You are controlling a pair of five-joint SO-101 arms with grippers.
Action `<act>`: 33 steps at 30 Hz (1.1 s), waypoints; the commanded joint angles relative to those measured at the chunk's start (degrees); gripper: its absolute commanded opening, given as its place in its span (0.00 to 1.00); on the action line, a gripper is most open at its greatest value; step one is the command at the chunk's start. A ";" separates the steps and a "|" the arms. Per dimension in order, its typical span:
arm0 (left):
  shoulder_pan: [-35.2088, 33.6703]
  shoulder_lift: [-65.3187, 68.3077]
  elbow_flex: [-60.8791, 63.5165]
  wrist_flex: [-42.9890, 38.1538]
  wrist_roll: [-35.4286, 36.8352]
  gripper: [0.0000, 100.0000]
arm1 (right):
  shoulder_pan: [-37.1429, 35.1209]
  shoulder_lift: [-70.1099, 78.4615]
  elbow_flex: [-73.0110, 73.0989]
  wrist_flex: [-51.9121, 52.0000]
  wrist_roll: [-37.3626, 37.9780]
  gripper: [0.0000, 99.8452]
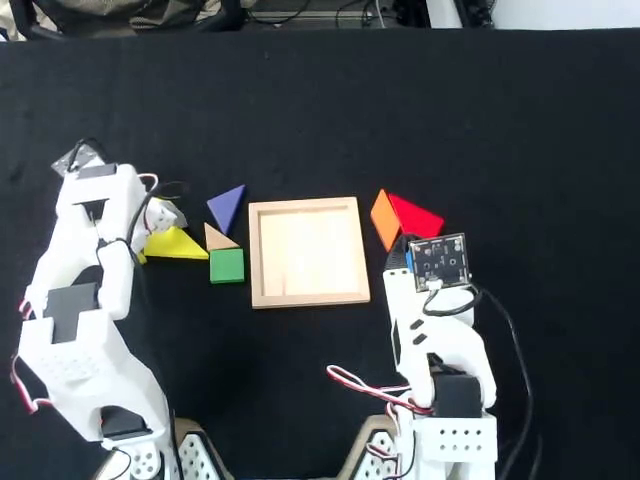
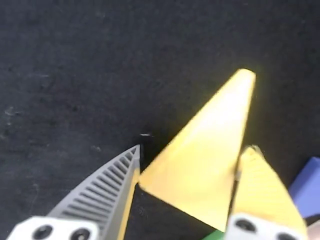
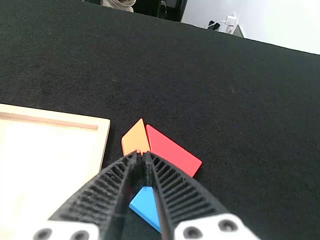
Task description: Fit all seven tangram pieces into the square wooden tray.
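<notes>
My left end effector (image 2: 194,150) is closing around the yellow triangle (image 2: 207,167), at the left of the high view. My right end effector (image 3: 142,156) is clenched empty above the blue piece (image 3: 141,204). The square wooden tray (image 1: 256,255) sits mid-frame on the counter (image 1: 450,120).

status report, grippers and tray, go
Left gripper closing around yellow triangle piece. Right gripper shut, empty, over blue flat piece. Square wooden tray holds no pieces; nothing blocking it.
</notes>
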 commanded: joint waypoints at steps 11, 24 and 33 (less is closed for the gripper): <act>4.00 -3.43 -7.52 4.13 0.00 0.05 | -0.97 -4.35 -0.04 0.09 -0.18 0.01; 5.32 -3.60 -15.96 12.57 -5.19 0.05 | -0.97 -4.35 -0.04 -0.09 -0.09 0.01; 20.53 -2.64 -34.07 32.18 -27.60 0.05 | 3.52 -4.35 -0.04 -1.14 -0.09 0.01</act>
